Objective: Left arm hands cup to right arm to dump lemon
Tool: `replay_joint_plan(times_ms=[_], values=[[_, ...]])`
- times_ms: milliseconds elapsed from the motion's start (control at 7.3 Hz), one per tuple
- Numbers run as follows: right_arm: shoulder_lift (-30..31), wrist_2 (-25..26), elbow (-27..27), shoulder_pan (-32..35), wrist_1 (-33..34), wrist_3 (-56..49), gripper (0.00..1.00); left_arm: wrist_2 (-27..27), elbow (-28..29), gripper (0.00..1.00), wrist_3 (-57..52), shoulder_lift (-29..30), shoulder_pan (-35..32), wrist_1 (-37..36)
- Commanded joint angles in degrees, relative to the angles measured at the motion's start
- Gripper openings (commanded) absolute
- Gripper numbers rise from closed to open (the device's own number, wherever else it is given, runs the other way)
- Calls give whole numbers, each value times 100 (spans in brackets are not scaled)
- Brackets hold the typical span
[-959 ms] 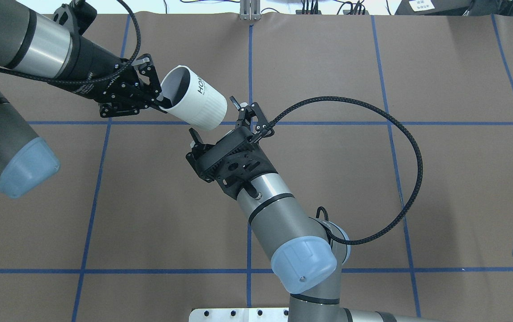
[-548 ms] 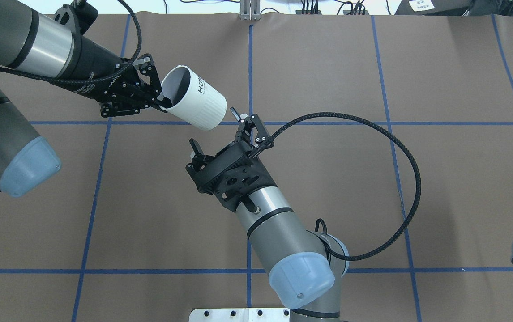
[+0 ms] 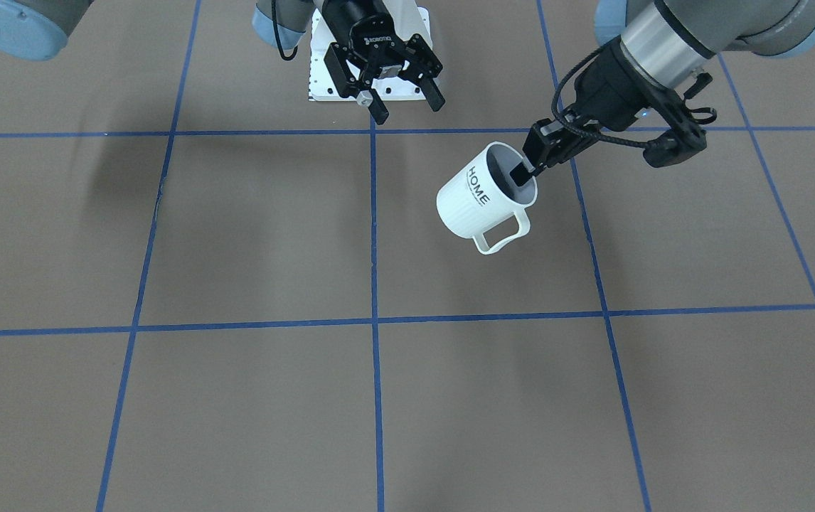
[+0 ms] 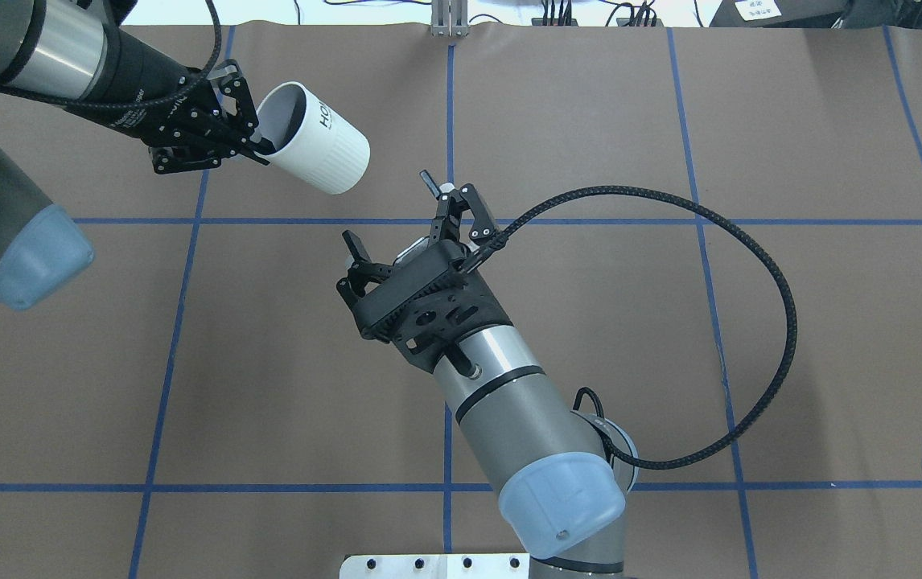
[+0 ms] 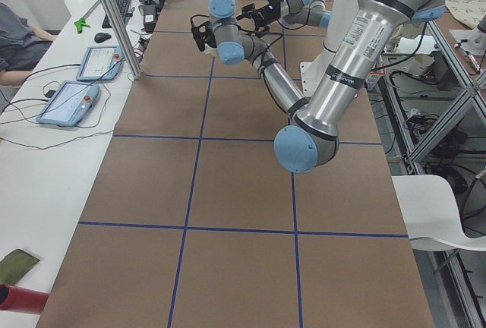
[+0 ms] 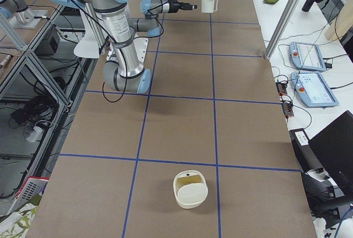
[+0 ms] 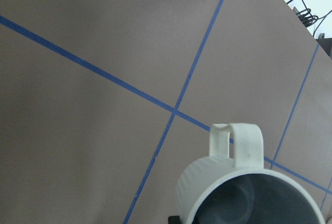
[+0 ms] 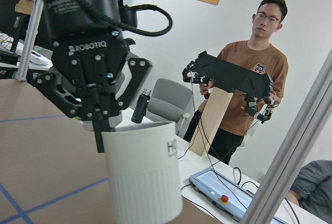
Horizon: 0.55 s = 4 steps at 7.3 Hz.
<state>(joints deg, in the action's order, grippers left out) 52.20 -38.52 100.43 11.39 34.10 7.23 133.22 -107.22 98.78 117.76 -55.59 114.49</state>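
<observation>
The white ribbed "HOME" mug, hanging over the far left of the brown table from the black left gripper clamped only on its rim, could slip, or spill its unseen lemon, if the wide-spread black right gripper, near but apart, bumps it.

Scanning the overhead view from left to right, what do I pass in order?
Left end effector → white HOME mug → right end effector → black cable loop
</observation>
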Motion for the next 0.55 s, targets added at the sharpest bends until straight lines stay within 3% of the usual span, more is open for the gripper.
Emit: replay_joint_plan(times_ms=[0,411], values=[[140,-59,-32,362,506,634,100,11,218,0,-391,-225,-258,-6],[465,-1398,-23,1125,1263,1909,100,46,219,0,-1848,-1156,-662,-14]])
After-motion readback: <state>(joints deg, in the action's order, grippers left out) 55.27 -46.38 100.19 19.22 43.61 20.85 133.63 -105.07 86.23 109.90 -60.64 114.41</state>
